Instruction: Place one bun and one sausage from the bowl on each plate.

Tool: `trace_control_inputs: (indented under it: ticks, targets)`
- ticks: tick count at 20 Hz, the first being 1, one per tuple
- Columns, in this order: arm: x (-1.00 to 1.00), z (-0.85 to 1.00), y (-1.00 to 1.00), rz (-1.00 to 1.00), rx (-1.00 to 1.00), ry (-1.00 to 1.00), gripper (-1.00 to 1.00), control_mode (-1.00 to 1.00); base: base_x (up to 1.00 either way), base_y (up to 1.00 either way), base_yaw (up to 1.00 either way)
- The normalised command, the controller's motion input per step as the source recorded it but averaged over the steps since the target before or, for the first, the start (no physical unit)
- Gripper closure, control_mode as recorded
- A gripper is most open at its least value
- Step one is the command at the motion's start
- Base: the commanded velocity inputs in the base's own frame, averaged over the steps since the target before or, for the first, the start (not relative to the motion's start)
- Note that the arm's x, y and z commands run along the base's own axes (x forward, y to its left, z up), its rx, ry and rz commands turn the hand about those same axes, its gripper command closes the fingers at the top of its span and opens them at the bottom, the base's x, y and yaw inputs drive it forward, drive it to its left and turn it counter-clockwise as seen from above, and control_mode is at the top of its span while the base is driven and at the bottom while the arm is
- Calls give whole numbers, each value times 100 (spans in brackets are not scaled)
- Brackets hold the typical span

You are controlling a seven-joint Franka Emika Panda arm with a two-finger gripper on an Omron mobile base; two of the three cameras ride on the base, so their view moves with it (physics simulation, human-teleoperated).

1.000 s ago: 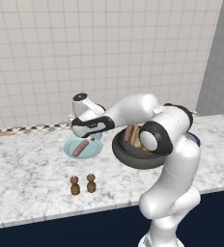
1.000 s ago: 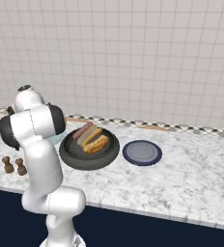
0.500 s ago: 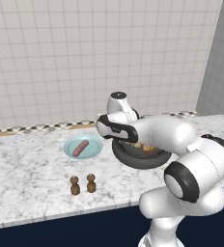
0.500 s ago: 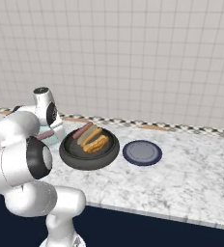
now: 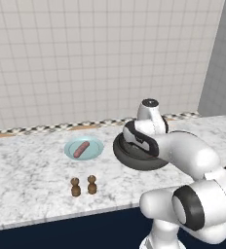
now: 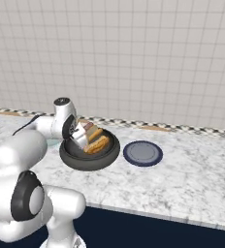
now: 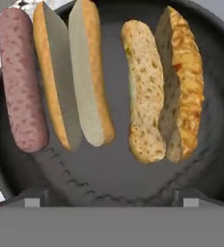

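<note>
My gripper hangs open just above the dark bowl, pointing down into it with nothing between its fingers. In the hand view its tips stand wide apart over the bowl. In the bowl lie a reddish-pink sausage, a split golden bun beside it, and a second, browner bun. The pale teal plate to the left of the bowl carries one sausage. The navy plate lies bare to the right of the bowl.
Two brown wooden shakers stand near the counter's front edge, in front of the teal plate. A tiled wall runs along the back of the marble counter.
The arm has swung right, from above the teal plate to above the bowl. The sausage stays lying on the teal plate. The jaws remain wide.
</note>
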Motion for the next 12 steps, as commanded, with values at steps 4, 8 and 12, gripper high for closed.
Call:
trace_control_inputs:
  ticks: [4, 8, 12]
  targets:
    - [2, -3, -99, 10, -1, 0, -100, -100, 0, 0, 0]
    - [20, -3, -69, 11, 0, 0, -100, -100, 0, 0, 0]
    - [42, -23, -9, 10, 0, 5, -100, -100, 0, 0, 0]
